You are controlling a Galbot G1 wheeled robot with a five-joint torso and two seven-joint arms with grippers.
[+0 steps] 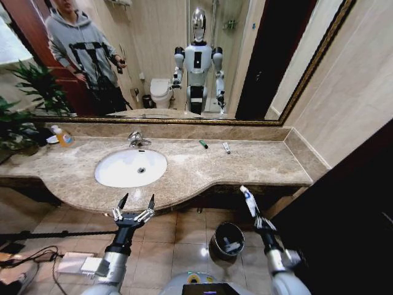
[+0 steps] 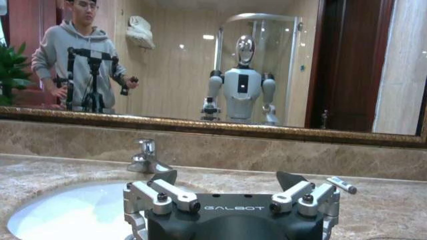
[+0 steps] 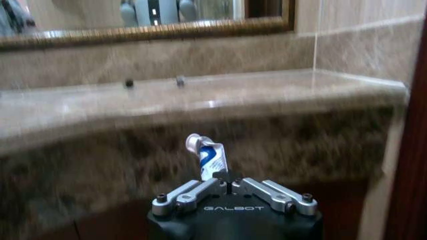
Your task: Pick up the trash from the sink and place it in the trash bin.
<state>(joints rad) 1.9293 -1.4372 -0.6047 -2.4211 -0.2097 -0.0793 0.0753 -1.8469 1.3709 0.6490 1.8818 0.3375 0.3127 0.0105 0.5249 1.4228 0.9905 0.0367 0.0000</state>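
The right tool [image 1: 253,212] hangs in front of the bench [image 1: 258,163] edge, below its rim, its fingers pressed together on the lower end of a white tube [image 1: 248,200] with blue marks. The tube sticks up out of the fingertips toward 11 o'clock, cap end uppermost; in the right wrist view the same tube [image 3: 209,157] rises straight from between the closed fingers [image 3: 259,186]. The trash bin [image 1: 226,241] stands on the tiled floor at about 7 o'clock from this tool, near but lower down, with a pale item lying inside it.

The left tool [image 1: 134,212] hovers off the bench front at 6 o'clock from the sink [image 1: 131,167], fingers spread wide and holding nothing.

Two more bits lie on the bench well apart from both tools, toward the mirror: a green stick [image 1: 203,144] and, just to its 3 o'clock, a small white tube [image 1: 226,147].
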